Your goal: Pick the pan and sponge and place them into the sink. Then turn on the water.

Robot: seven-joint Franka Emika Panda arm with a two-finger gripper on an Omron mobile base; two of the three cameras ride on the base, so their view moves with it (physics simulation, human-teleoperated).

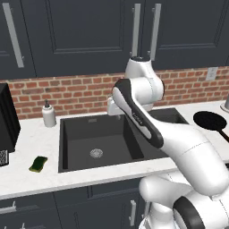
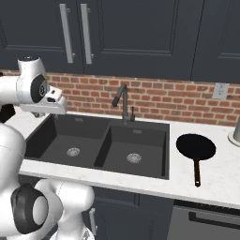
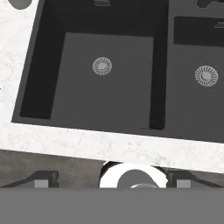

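The dark double-basin sink (image 2: 140,140) lies in the white counter, both bowls bare, with a silver drain (image 3: 102,66) in the left one. The black pan (image 2: 196,146) rests on the counter right of the sink, its handle pointing to the counter's front edge. The green and yellow sponge (image 1: 38,164) lies on the counter left of the sink, near the front. My gripper (image 3: 113,180) hangs high over the left basin, looking straight down, open, its fingertips (image 3: 41,179) wide apart with nothing between them. No stream runs from the dark faucet (image 2: 123,101).
A white soap dispenser (image 1: 48,115) stands at the back left of the sink. A black appliance (image 1: 6,118) occupies the far left counter. A metal vessel (image 2: 236,131) sits at the far right. Dark cabinets hang above the brick wall.
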